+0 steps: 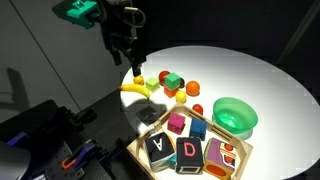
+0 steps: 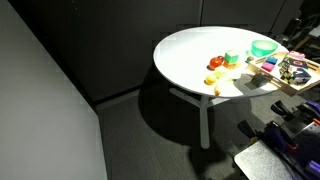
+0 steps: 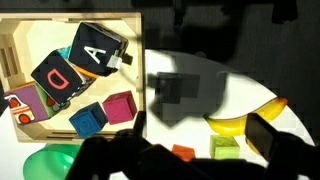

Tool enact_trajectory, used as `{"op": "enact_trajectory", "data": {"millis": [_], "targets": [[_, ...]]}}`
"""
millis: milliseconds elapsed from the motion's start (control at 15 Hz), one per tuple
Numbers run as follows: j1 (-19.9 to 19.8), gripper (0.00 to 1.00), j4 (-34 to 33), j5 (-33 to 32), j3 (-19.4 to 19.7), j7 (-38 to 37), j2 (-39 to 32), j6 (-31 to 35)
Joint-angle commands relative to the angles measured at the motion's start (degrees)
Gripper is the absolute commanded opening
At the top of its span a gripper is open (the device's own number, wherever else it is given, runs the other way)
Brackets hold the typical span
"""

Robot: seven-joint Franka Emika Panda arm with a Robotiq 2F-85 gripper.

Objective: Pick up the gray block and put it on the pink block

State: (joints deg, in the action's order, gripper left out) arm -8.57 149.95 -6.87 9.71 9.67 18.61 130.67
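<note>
**Gray block hard to spot, mix-up likely**

The tool (image 1: 133, 65) is seen spread and empty over the banana (image 1: 135, 88), far-left of the tray (image 3: 70, 18). The gray block can't be made out for sure. A dark square (image 3: 168, 90) on the table (image 3: 250, 80) might be it, or just shadow. The black tiles (image 3: 97, 55) could get grabbed instead. The pink block (image 1: 177, 123) sits in the tray. Being a cube, no long axis is expected.

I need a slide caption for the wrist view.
Wooden tray holding black A tile, black D tile, pink cube and blue cube.

green bowl (image 3: 50, 165) below tray (image 3: 60, 18): cut by frame edge | banana (image 3: 232, 122) right of tray: partly behind gripper finger (image 3: 268, 140)
</note>
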Motion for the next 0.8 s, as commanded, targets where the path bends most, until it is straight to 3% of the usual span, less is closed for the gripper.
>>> {"op": "enact_trajectory", "data": {"millis": [0,733], "targets": [[-0.6,1.0,-1.03,-0.4,1.14,1.8,-5.04,1.77],[-1.59,1.0,-2.97,1.16,2.92,9.72,-20.38,16.58]]}}
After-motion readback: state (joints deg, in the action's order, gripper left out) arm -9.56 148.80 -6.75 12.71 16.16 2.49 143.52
